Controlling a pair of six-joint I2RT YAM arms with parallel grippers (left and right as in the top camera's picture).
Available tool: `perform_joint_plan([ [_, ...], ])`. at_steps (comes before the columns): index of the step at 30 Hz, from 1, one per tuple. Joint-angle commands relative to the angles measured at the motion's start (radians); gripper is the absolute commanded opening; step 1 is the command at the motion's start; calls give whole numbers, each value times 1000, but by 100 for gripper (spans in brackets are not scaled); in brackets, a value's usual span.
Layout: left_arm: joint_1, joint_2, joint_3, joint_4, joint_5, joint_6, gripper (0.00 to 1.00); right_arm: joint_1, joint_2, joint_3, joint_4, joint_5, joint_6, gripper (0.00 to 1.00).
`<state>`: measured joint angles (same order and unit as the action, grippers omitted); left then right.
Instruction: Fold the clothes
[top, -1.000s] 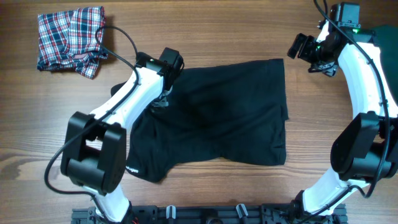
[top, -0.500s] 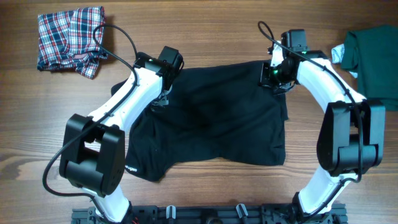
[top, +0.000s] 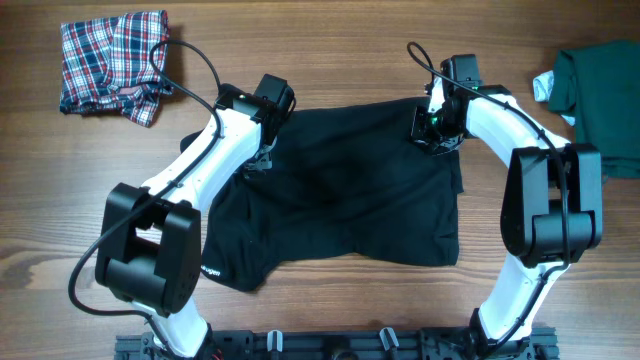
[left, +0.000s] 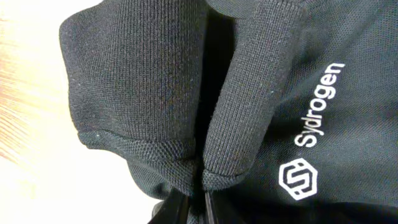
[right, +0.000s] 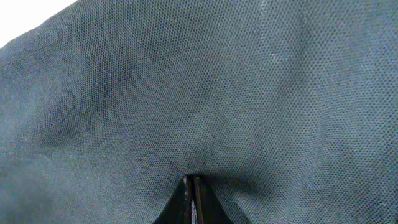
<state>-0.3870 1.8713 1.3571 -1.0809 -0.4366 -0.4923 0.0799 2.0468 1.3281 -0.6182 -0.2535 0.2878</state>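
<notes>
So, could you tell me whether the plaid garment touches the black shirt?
No, the plaid garment lies crumpled in the corner, clear of the black shirt.

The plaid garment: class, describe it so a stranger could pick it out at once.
Take the wooden table and look to its top left corner in the overhead view. The plaid garment lies crumpled there. It alone is checked red, blue and white; the black shirt and green garment are dark.

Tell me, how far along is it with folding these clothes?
Early on. The red-blue-white plaid garment lies bunched, the dark green garment looks flat; neither is being handled. In hand: the large black knit shirt lies spread, unfolded, with left gripper and right gripper pinching it near the far edge. Every fold on it is left.
</notes>
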Motion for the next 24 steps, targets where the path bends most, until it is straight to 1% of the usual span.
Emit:
perform_joint_plan([
  [1,-1,-22,0,-5,2,-17,7,4,32,-13,5,76,35,4],
  [6,-1,-23,0,-9,2,-17,8,4,35,-13,4,113,39,4],
  [8,-1,-28,0,-9,1,-17,11,3,53,-13,2,142,56,4],
  [12,-1,-46,0,-10,1,-10,12,2,99,-13,3,143,56,4],
  [13,-1,-52,0,-17,1,-10,11,1,106,-13,4,143,56,4],
  [15,-1,-60,0,-40,-3,-10,5,-2,111,-13,4,162,57,4],
  [20,7,-69,0,-90,-37,-11,6,-7,111,-13,4,179,80,4],
  [24,45,-79,0,-120,-37,-14,6,-7,111,-13,3,179,79,4],
])
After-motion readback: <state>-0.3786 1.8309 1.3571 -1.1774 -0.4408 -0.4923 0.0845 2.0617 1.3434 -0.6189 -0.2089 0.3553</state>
